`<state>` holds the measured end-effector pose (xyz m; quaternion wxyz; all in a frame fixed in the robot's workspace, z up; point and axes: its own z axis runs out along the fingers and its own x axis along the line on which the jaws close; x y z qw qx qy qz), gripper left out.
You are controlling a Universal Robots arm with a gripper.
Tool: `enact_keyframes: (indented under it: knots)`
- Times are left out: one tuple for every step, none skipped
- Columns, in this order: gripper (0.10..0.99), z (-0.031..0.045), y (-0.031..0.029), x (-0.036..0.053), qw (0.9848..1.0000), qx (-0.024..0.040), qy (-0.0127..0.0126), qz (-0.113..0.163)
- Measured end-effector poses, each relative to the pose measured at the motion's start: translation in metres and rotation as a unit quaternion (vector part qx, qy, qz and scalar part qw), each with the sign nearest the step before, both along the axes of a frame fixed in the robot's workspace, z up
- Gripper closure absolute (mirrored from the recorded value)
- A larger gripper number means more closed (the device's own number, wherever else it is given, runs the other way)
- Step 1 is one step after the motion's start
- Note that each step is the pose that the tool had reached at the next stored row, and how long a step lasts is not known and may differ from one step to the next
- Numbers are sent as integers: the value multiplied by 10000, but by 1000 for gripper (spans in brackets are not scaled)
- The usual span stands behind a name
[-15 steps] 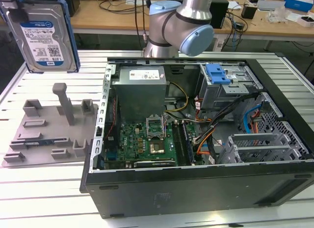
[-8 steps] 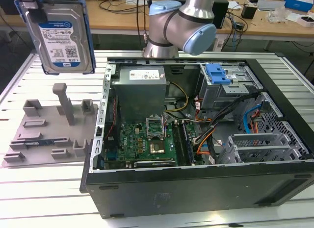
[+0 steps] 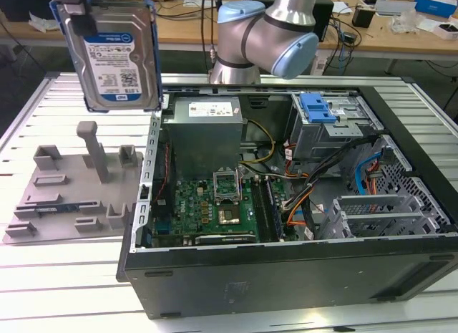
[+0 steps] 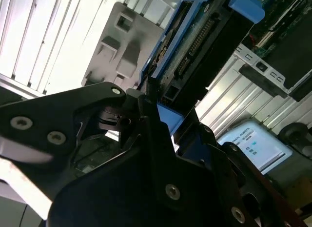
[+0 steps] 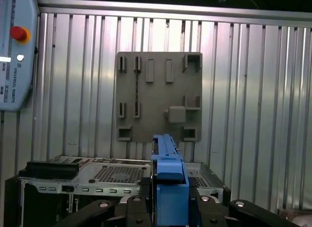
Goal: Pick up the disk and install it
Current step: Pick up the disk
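Disk (image 3: 111,57): silver, blue-and-white label, blue bracket round its edge; it hangs upright over the grey fixture (image 3: 64,197) on the tabletop (image 3: 57,276), fingers (image 3: 84,21) grasping its top.

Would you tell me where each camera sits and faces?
Exterior view: off the arm, looking down into the open computer case; the arm holds the disk aloft.
First wrist view: at the wrist, facing down past the gripper onto the grey plate.
Second wrist view: at the wrist, along the fingers clamping the disk.
All share the disk.
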<state>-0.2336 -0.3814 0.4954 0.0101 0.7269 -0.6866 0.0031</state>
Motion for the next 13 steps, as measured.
enact_keyframes:
  knots:
    - [718,4,-26,51,10000,1,-1,-1]
    - [718,7,-47,85,10000,1,-1,0]
    - [718,10,-62,110,10000,0,0,1]
    - [718,15,-99,161,10000,0,2,-1]
    - [718,18,-171,239,10000,0,4,0]
    - [718,19,-207,277,10000,0,6,-1]
    - [718,20,-232,305,10000,0,7,1]
    - [718,20,-265,340,10000,0,8,0]
    - [718,21,-288,366,10000,0,9,-1]
    - [718,22,-327,411,10000,0,12,1]
    - [718,22,-349,436,10000,0,13,0]
    - [718,23,-382,474,10000,0,15,-1]
    - [718,24,-407,503,10000,0,16,0]
